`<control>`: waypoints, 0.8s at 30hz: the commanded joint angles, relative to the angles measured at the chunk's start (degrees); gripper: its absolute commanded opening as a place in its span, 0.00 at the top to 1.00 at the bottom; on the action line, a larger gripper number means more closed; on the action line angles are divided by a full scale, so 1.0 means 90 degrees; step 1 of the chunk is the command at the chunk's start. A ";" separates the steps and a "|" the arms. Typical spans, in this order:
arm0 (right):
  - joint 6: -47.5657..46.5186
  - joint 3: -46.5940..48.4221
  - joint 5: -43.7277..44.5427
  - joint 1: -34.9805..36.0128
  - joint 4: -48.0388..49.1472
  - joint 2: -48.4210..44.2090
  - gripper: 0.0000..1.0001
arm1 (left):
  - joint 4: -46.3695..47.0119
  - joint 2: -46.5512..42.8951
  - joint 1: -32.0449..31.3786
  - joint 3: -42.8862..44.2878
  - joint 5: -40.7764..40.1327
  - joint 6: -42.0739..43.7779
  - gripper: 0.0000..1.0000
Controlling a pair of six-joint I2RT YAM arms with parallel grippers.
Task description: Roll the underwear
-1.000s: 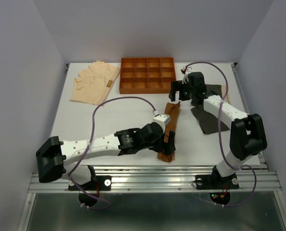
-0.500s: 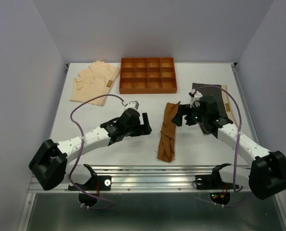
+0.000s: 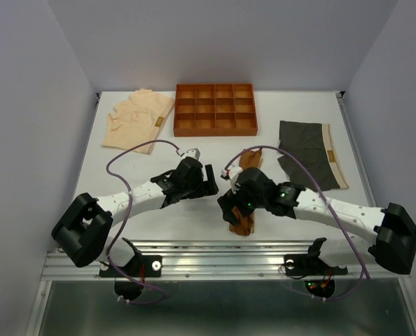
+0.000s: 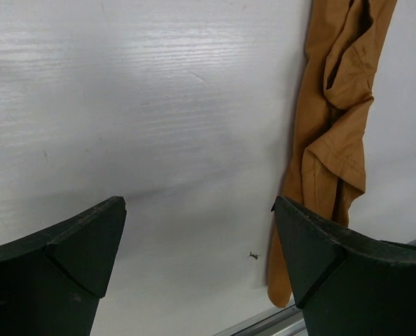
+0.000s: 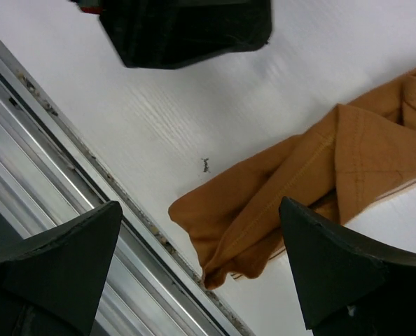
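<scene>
White tabletop [image 3: 215, 150]: rust-brown brief [image 4: 334, 140] lies as a folded strip nearer than the grid tray [image 3: 215, 131], not yet rolled. Right gripper [image 5: 201, 210] has swung over from the strip's far end, jaws wide above the strip's near end. Left gripper [image 4: 197, 210], wide and empty, has backed off left, so rolling looks ready to start.

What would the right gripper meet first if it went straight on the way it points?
Probably the near end of the rust-brown underwear, lying between the open fingers of the right gripper in its wrist view, with the table right beneath. Its height above the cloth is unclear.
</scene>
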 commanded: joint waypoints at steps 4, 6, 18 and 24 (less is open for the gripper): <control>-0.1359 0.0950 0.1679 0.1378 -0.1308 0.1231 0.00 | 0.0030 -0.0666 0.0049 -0.0335 -0.0348 -0.0048 0.01; -0.1634 0.0999 0.1686 0.1767 -0.1269 0.1291 0.00 | -0.0146 -0.0793 0.0078 -0.0365 -0.0514 -0.0028 0.01; -0.2064 0.1351 0.2139 0.1994 -0.2060 0.1964 0.11 | -0.0605 -0.1126 0.0517 -0.0579 -0.0701 0.0040 0.01; -0.2192 0.1380 0.1833 0.2073 -0.2168 0.2346 0.19 | -0.0488 -0.0970 0.0586 -0.0521 -0.0564 0.0098 0.01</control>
